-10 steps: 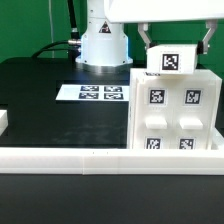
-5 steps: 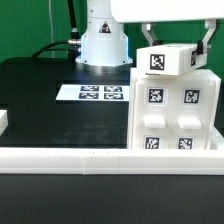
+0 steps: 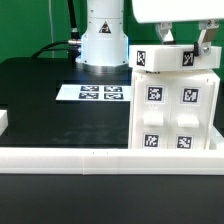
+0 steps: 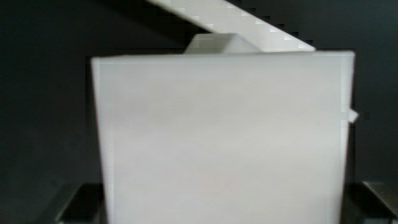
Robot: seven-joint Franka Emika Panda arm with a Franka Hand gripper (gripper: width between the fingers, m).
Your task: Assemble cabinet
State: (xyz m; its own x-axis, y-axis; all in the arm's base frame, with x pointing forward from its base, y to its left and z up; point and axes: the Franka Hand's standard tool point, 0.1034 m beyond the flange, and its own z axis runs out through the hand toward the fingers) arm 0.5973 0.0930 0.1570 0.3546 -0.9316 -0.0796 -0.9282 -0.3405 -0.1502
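The cabinet [image 3: 172, 115] is a large white box with tag markers, standing at the exterior view's right. On top of it is a smaller white tagged block [image 3: 175, 60], lying slightly tilted with its long side toward the camera. My gripper [image 3: 186, 45] comes down from above and is shut on this block, one finger on each side. In the wrist view the block [image 4: 222, 130] fills most of the picture, and the gripper [image 4: 222, 208] holds it between dark fingers [image 4: 75, 205] at its two edges. The cabinet below it is hidden there.
The marker board [image 3: 100, 92] lies on the black table in front of the robot base [image 3: 102, 40]. A long white rail [image 3: 90, 157] runs along the front edge. A small white part [image 3: 3, 120] sits at the left edge. A white strip [image 4: 231, 20] crosses the wrist view.
The held block has turned from showing one tag on its end face to lying broadside with two tags showing. It has stayed at about the same height.
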